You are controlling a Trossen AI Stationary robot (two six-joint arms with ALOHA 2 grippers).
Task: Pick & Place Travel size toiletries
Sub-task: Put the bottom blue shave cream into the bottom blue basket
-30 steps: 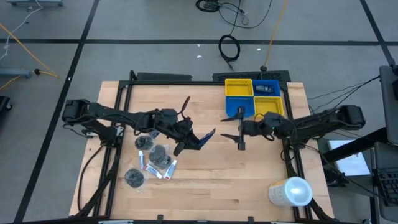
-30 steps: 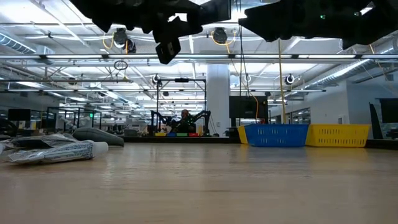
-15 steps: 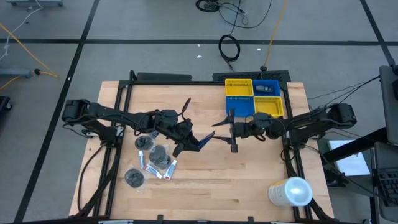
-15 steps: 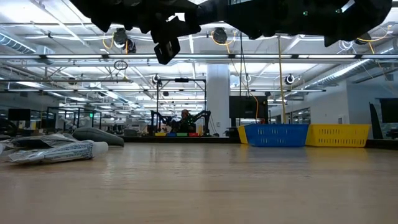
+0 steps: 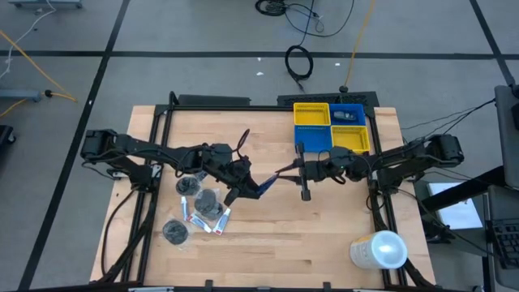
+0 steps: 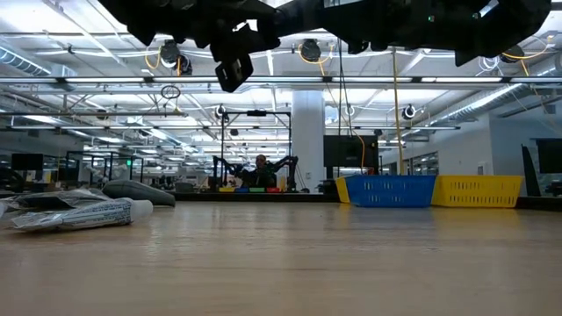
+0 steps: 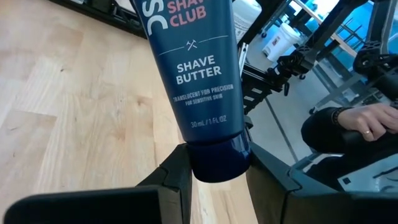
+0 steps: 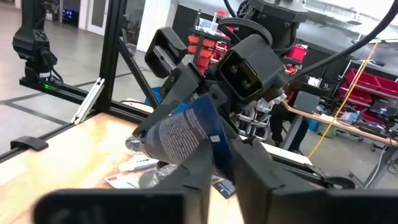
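A dark blue tube [image 5: 264, 184] marked SHAVE BUTTER [image 7: 196, 68] hangs in the air over the middle of the table, between both grippers. My left gripper [image 5: 246, 188] is shut on its cap end, and my right gripper [image 5: 280, 173] is still closing on its flat far end. The other travel size toiletries [image 5: 201, 208], white tubes and dark round tins, lie in a loose pile on the table's left half, also seen in the low view as toiletries [image 6: 79, 211]. My left gripper pinches the tube's round dark cap [image 7: 219, 163] between its two fingers [image 7: 177, 180]. The tube reaches straight out from the fingers toward the table's right, lifted clear of the table. My right gripper has the tube's flat crimped end [image 8: 210, 138] between its two fingers [image 8: 198, 169], not yet pinched. It comes about level from the table's right side, in line with the tube. The tube stays clear of the table.
Yellow and blue bins [image 5: 332, 126] stand at the far right; one blue bin holds a dark item [image 5: 346, 115]. A big white cylinder [image 5: 378, 250] lies at the near right. Bare wood lies in front of the grippers. A person's hand [image 7: 357, 121] shows beyond the table.
My right gripper has moved toward the table's left, up to the tube's free end, and is closing on it. My left gripper and the tube have kept still.
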